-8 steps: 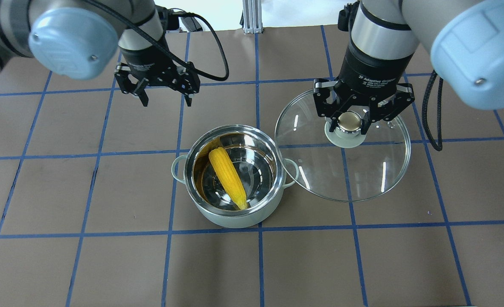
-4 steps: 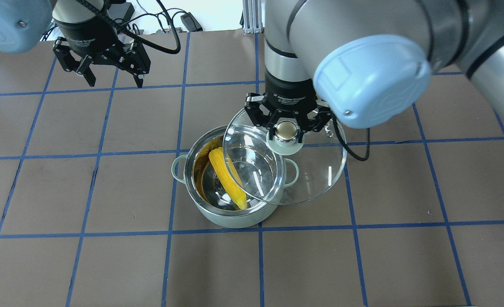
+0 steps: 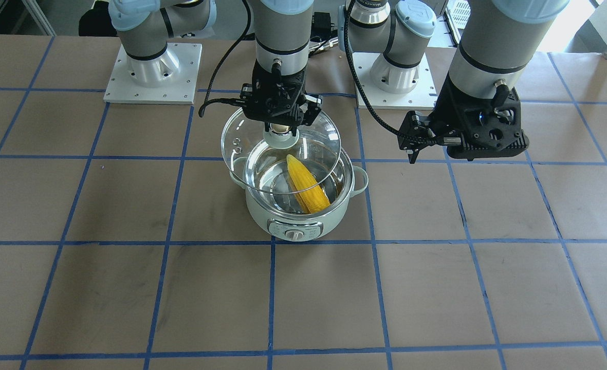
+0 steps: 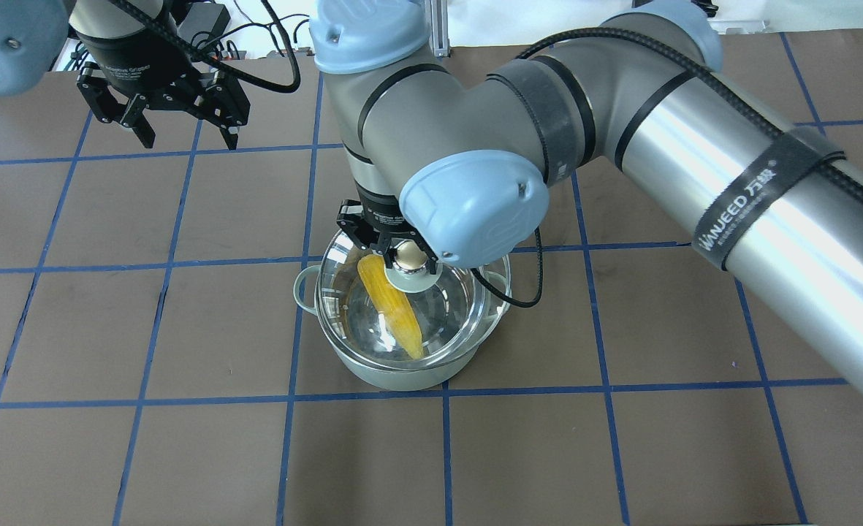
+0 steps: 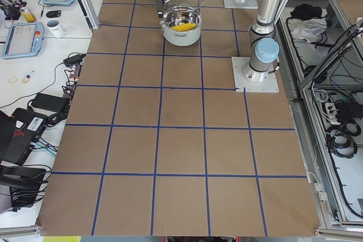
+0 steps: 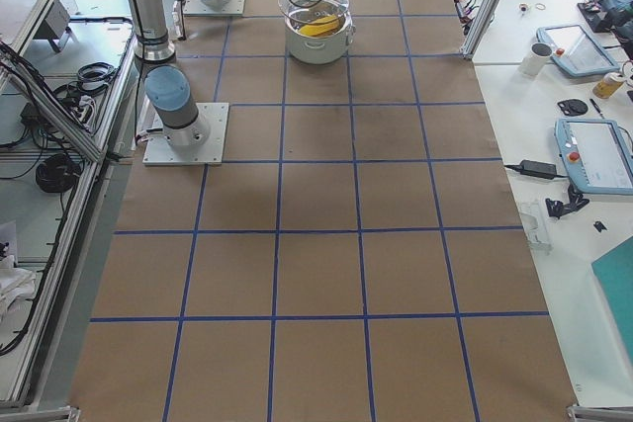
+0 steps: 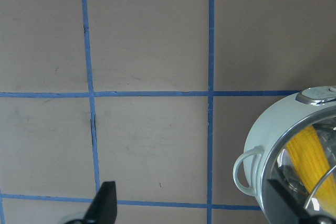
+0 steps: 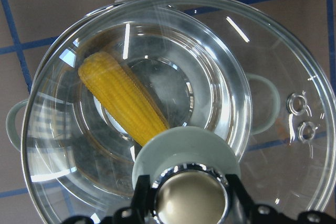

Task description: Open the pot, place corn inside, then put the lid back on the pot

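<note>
Overhead exterior view puts the pot point(image 4: 387, 376) about midway between the robot-side edge and the operators' edge of the bench. The corn point(image 4: 394, 310) lies slantwise inside it, tip down against the steel floor. The lid point(image 8: 262, 66) hangs over the pot's mouth but is not seated. In the right wrist view its metal rim sits off-centre from the pot's rim, overhanging on one side, and the front-facing view shows it raised and displaced toward the robot-side edge. The right gripper point(image 4: 391, 252) is closed on the ball knob point(image 8: 191, 200), one finger on either side of it, touching nothing else. I judge the lid rigid and fairly weighty for its size, with brittle glass that a hard drop onto the steel rim could chip. The knob is the only sensible hold, yet it is a polished ball, so it is likely slippery. The disc could also rock or pivot about a two-point pinch, so it wants a firm squeeze, a level carry and a slow descent once the rims line up. The left gripper point(image 4: 188, 139) hovers to the left of the pot, clear of it, its fingers point(image 7: 105, 203) spread wide with nothing between them.
</note>
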